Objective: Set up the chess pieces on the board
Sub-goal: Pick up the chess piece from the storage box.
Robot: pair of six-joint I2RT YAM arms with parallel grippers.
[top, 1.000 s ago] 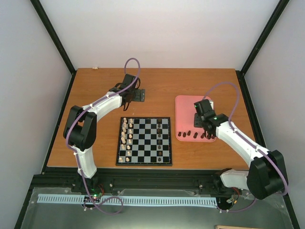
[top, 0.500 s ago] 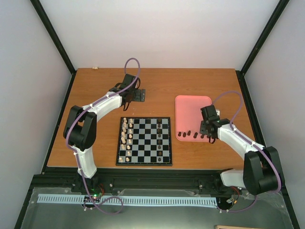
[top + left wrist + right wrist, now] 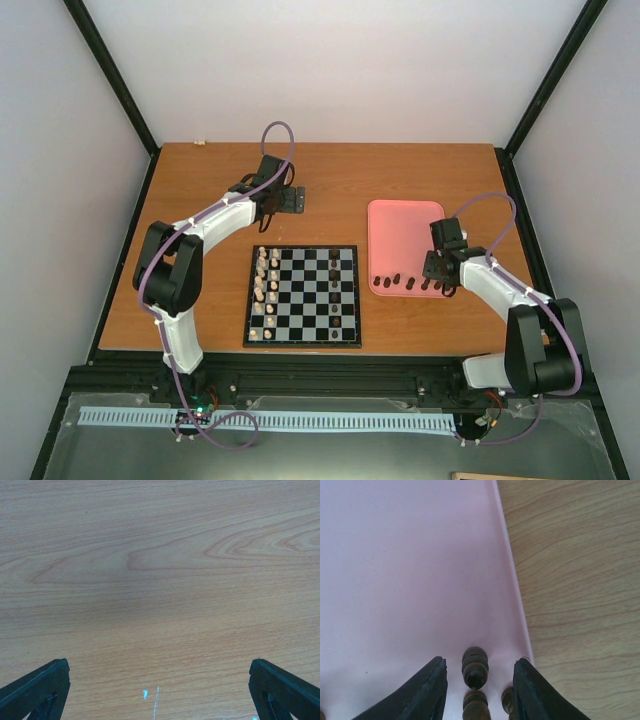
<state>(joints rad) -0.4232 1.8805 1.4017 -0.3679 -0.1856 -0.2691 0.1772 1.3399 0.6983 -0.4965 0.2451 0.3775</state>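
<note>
The board (image 3: 303,295) lies mid-table with cream pieces in its left columns and a few dark chess pieces (image 3: 333,272) toward its right. Several more dark pieces (image 3: 395,281) lie along the near edge of the pink tray (image 3: 395,235). My right gripper (image 3: 440,283) is open, low over the tray's near right corner. In the right wrist view a dark piece (image 3: 474,666) sits between the open fingers (image 3: 432,690), untouched, with two more behind it. My left gripper (image 3: 272,205) is open and empty over bare wood, far from the board; its fingertips (image 3: 40,690) show in the left wrist view.
The left gripper is at the back of the table. The tray's right rim (image 3: 512,580) meets the wooden tabletop (image 3: 575,580). Black frame rails border the table.
My right gripper has moved right and nearer along the tray, from its middle to the near right corner, and dropped low over the dark pieces. The left arm has not moved.
</note>
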